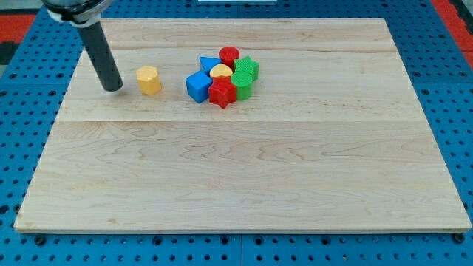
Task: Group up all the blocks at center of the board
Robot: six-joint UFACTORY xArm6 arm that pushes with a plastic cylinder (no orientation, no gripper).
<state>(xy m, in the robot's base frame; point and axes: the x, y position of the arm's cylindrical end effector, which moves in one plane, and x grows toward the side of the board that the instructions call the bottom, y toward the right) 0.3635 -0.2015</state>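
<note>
My tip [113, 88] rests on the board at the view's upper left, just left of a yellow hexagonal block [148, 80], with a small gap between them. Further right a tight cluster sits above the board's middle: a blue cube [196, 86], a blue triangular block [208, 64], a red cylinder [228, 55], a yellow heart-shaped block [221, 72], a red star [222, 92], a green star [247, 68] and a green block [242, 85]. The yellow hexagon stands apart, to the cluster's left.
The wooden board [244, 177] lies on a blue pegboard table [451, 111]. The rod's arm mount shows at the view's top left [74, 9].
</note>
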